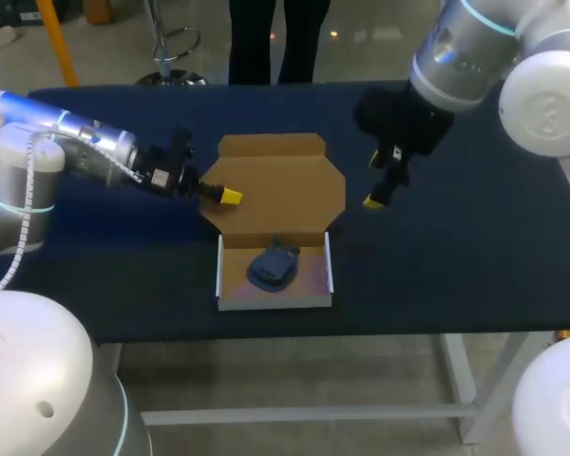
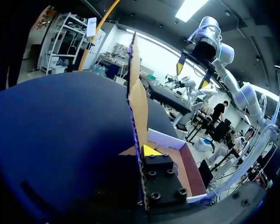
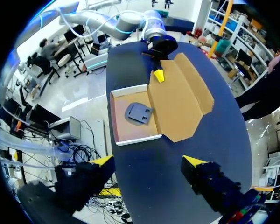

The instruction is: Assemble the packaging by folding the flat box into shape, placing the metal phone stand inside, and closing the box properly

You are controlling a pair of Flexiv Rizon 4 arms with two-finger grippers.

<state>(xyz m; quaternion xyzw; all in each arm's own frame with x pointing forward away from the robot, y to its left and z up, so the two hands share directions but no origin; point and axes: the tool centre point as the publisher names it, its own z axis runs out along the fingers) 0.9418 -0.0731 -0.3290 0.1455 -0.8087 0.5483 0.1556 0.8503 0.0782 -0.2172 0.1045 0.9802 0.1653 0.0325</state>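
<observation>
Lid [image 1: 280,195] stands open, its left edge at the left gripper [image 1: 226,197] (clamping indiscernible); right gripper [image 1: 376,180], spread, hovers beside it.

1. Dark blue table [image 1: 475,266] w/ brown cardboard box [image 1: 271,223] near centre, lying open.
2. Box's lid [image 1: 285,180] raised, open twd 12 o'clock; white-walled tray [image 1: 275,302] at lid's 6 o'clock.
3. Dark blue-grey metal phone stand [image 1: 274,266] lies in tray, approx. mid.
4. Left gripper [image 1: 223,196] at lid's 9 o'clock edge, overlapping it.
5. Right gripper [image 1: 374,180] just beside lid's 3 o'clock edge, not touching; fingers apart, nothing btwn them.
</observation>
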